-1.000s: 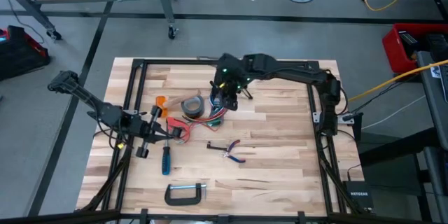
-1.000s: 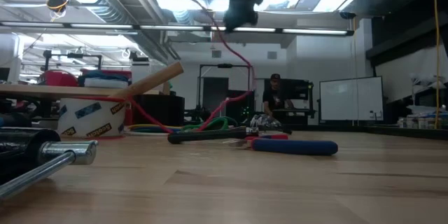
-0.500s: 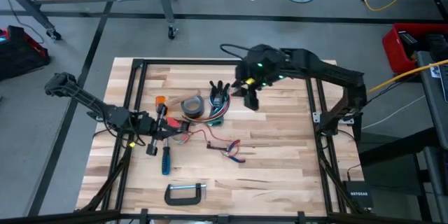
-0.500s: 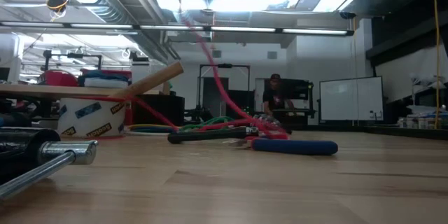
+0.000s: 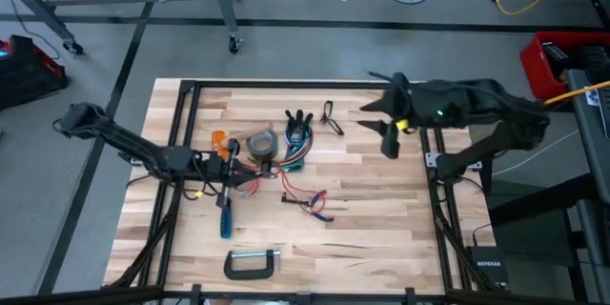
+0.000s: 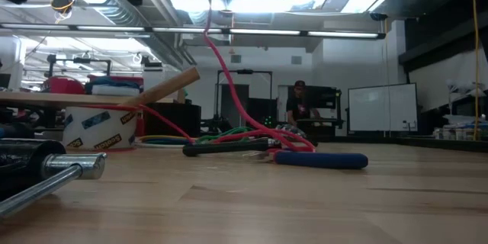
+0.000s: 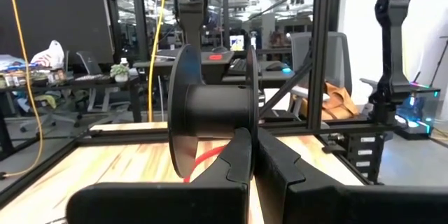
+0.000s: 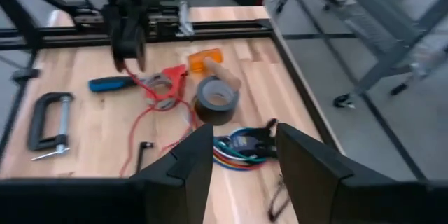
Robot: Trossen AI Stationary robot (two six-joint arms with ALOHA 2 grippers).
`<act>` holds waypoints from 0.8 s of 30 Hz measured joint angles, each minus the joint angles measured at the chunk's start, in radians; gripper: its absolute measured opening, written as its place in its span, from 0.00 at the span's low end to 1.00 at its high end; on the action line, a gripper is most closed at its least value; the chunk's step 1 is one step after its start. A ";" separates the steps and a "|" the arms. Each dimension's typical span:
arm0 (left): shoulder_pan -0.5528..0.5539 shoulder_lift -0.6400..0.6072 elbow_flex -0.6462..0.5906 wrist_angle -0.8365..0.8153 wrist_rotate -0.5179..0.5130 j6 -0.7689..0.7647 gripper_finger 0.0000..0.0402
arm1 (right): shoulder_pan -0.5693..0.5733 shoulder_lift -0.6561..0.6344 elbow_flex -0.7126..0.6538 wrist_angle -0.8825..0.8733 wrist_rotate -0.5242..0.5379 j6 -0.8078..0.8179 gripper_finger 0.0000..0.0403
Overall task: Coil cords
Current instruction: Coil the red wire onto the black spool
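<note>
A: Left tool [image 5: 225,173] hangs well above the worktop's [image 5: 381,238] left half, fingers pinched together on the rim of a black spool from which a red cord [image 5: 286,187] runs. The low view shows that cord rising steeply from the clutter to the tool overhead.

B: And its other end?

A: It trails right, lying loose by the red-handled pliers [image 5: 315,207]. A second bundle of multicoloured leads [image 5: 297,149] lies right of the grey tape roll [image 5: 261,144], and a small dark looped cord [image 5: 331,117] lies beyond it, towards the far edge.

B: How will they handle?

A: Light and limp, I'd judge; no stiffness to hold a loop by itself, so a coil likely springs open unless pinned. Thin too, so a shallow pinch may slip (the jacket looks smooth). Best taken near an end or plug, where there is some bulk.

B: Right tool?

A: Right tool [image 5: 391,138] hangs over the far right of the worktop, jaws standing apart with nothing between them, well clear of every cord.

B: Room to move?

A: Crowded on the left: tape roll, blue-handled screwdriver [image 5: 226,216] and an orange item [image 5: 220,139] all sit near the left tool. The C-clamp [image 5: 252,264] lies near the front edge. The right half is bare wood, good coiling ground, bounded by the black frame rail [image 5: 425,133].
</note>
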 joint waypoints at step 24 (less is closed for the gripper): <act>0.185 0.401 0.274 0.039 0.151 -0.207 0.00 | 0.105 -0.451 -1.330 1.083 0.139 0.055 0.40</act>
